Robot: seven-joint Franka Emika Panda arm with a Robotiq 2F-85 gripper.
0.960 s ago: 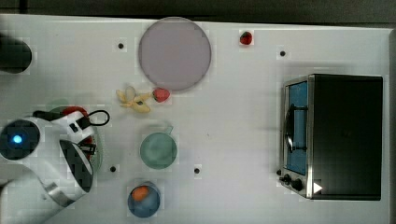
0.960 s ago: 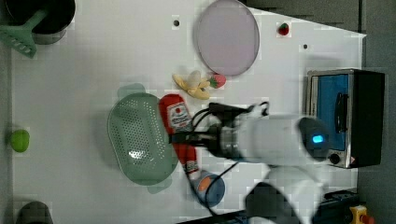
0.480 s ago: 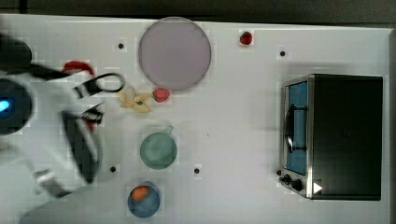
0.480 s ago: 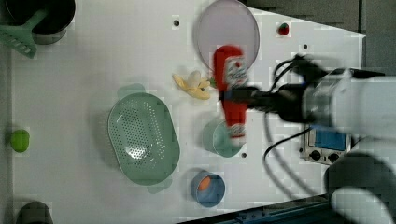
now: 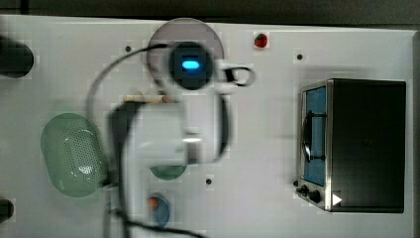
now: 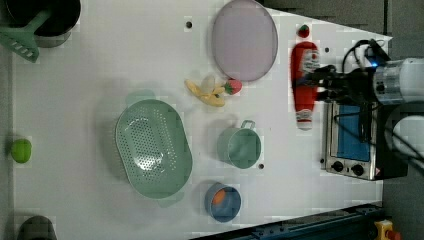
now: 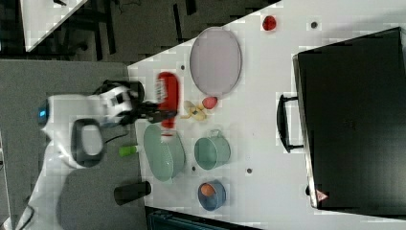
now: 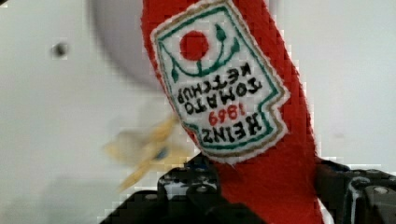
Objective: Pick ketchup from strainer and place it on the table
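Between pincer (image 6: 320, 82) jaws we see ketchup (image 6: 305, 82) clamped, lifted clear of strainer (image 6: 152, 147); placing on table (image 6: 100, 75) remains.

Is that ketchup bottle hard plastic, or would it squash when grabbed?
The ketchup is probably soft: its label looks stitched, its surface fuzzy like cloth. It is likely light, since the gripper holds it aloft by a wide grip. Fabric should grip well, not slip.

I see bare surface (image 6: 300, 165) between green cup (image 6: 240, 146) and toaster oven (image 6: 350, 140); plate (image 6: 244, 40) crowds the far end.
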